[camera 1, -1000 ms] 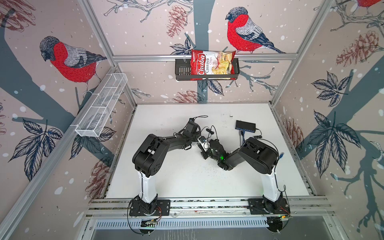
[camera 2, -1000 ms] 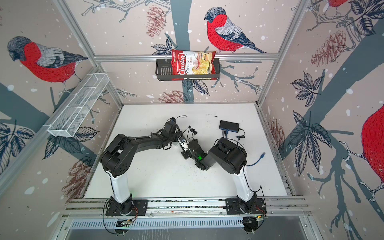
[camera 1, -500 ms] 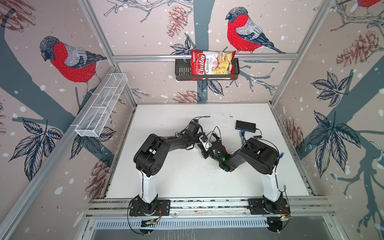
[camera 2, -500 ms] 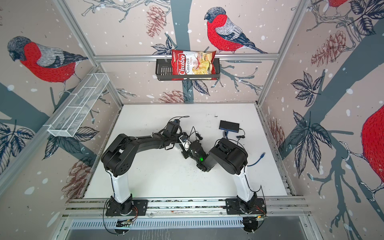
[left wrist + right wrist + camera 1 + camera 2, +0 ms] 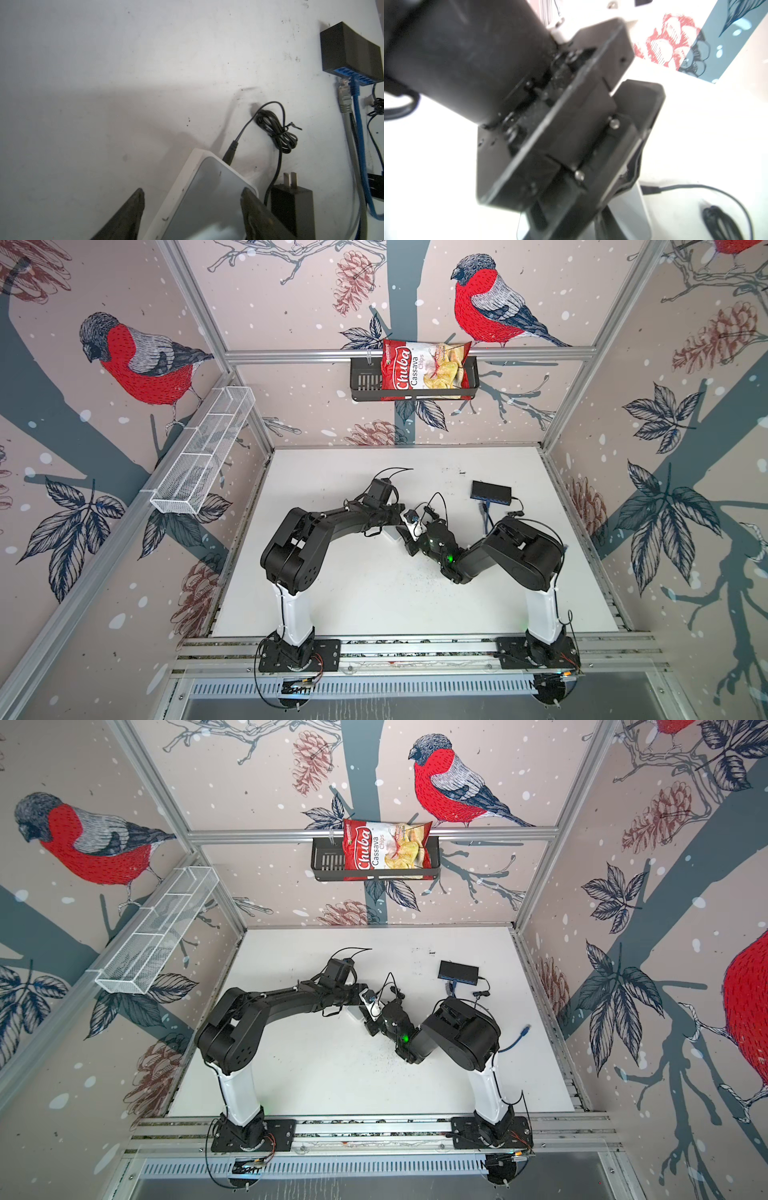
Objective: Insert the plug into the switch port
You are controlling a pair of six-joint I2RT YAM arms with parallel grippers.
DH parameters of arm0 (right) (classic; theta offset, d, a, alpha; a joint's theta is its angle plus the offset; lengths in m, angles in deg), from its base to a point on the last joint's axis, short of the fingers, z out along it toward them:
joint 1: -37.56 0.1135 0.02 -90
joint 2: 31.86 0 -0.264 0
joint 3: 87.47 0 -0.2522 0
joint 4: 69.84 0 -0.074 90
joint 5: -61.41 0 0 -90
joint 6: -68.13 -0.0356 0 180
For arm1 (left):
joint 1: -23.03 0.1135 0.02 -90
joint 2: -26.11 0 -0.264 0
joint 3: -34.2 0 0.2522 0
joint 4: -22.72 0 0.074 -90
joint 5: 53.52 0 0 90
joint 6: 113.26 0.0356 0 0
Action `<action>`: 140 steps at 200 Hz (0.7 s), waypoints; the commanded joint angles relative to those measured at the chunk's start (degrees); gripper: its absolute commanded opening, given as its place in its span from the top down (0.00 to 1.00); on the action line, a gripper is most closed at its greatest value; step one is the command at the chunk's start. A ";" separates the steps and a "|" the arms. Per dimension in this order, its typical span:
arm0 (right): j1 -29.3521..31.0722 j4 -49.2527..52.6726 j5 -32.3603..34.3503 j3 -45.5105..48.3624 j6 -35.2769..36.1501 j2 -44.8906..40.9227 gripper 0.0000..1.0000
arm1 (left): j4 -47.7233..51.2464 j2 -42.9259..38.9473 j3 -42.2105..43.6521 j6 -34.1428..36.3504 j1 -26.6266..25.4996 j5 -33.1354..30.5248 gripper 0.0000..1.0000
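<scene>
Looks down, in both top views, on a white table (image 5: pixel 374 605) walled with bird-patterned panels (image 5: pixel 137 360). Puts the left gripper (image 5: pixel 192 190), just below the centre of the frame in those views, over a white switch (image 5: pixel 207 199), with both fingers (image 5: pixel 133 212) spread wide to straddle it: one fingertip over the switch's corner, the other clear of its side with bare table between. Finds the plug (image 5: pixel 230 152), a black barrel on a thin black lead, meeting the switch's far edge at a slant; cannot tell how deep. Follows that lead through a tied cable bundle (image 5: pixel 276 133) to a black power adapter (image 5: pixel 291 199) lying just beside the switch, two prongs showing. Sets the right gripper (image 5: pixel 410 546) right against the left one at centre frame in a top view; its jaws stand slightly apart, with the right wrist view filled by the blurred black housing of the left gripper. Places a black network box (image 5: pixel 490 492) with blue ports right of centre, apart from the grippers, with a grey cable (image 5: pixel 346 104) and a blue cable (image 5: pixel 357 108) reaching its ports side by side. Notes a black basket (image 5: pixel 363 381) holding a red chips bag (image 5: pixel 424 371) at upper centre and a white mesh shelf (image 5: pixel 199 456) at left.
</scene>
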State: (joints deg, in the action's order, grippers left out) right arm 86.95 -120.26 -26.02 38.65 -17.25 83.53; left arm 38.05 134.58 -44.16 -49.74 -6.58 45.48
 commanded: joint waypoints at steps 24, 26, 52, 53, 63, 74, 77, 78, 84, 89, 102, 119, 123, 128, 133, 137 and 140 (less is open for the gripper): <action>-0.42 -4.45 1.88 1.57 0.09 -3.57 0.65 | 3.27 -2.29 -0.89 1.39 2.36 -1.32 0.25; -0.50 -4.39 1.88 1.65 -0.02 -3.81 0.64 | 3.27 -2.47 -0.88 1.47 2.40 -1.41 0.25; -1.65 -0.12 2.99 1.82 -1.09 -7.81 0.63 | 3.38 -5.16 -0.80 2.43 3.64 -3.37 0.22; -1.70 0.22 3.07 1.81 -1.14 -7.95 0.63 | 3.32 -5.31 -0.75 2.46 3.66 -3.46 0.22; -2.24 3.13 3.49 1.47 -1.68 -9.74 0.63 | 2.95 -6.68 -0.30 2.95 3.98 -4.48 0.21; -2.84 6.42 4.62 1.12 -2.43 -11.53 0.63 | 2.21 -8.72 0.76 3.47 4.21 -5.73 0.19; -3.05 7.12 4.85 1.11 -2.57 -12.11 0.63 | 2.06 -9.34 1.07 3.62 4.33 -6.00 0.19; -3.15 7.39 4.83 1.10 -2.63 -12.25 0.63 | 1.96 -9.42 1.24 3.67 4.35 -6.05 0.19; -3.52 8.81 4.92 1.01 -2.92 -13.39 0.63 | 1.33 -10.84 1.95 4.01 4.53 -6.67 0.18; -3.92 10.09 5.05 1.08 -3.31 -14.29 0.63 | 0.87 -11.85 2.82 4.12 4.78 -7.25 0.17; -5.33 13.08 5.52 1.34 -4.69 -17.12 0.63 | -0.64 -15.24 5.22 4.48 5.54 -9.15 0.16; -7.70 15.21 7.13 3.26 -5.99 -21.33 0.62 | -2.77 -20.50 9.95 4.21 6.35 -14.49 0.14; -8.38 15.29 7.53 3.99 -6.10 -22.59 0.62 | -3.38 -21.78 11.07 4.47 6.44 -16.26 0.14; -9.24 15.66 7.99 4.85 -6.16 -23.94 0.61 | -4.06 -23.43 12.54 4.98 6.55 -18.42 0.14; -10.30 16.51 8.66 5.52 -6.32 -25.41 0.60 | -4.74 -24.86 14.00 5.74 6.62 -20.36 0.13; -11.15 17.56 9.13 5.84 -6.45 -26.43 0.60 | -5.46 -25.97 15.10 6.40 6.62 -22.04 0.13; -11.82 18.46 9.48 5.98 -6.59 -27.15 0.59 | -5.89 -26.88 15.99 6.92 6.75 -22.96 0.12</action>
State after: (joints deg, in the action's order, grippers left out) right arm 78.14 -107.24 -20.45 42.91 -21.88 60.73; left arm 36.93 112.76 -32.82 -45.94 -0.33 32.95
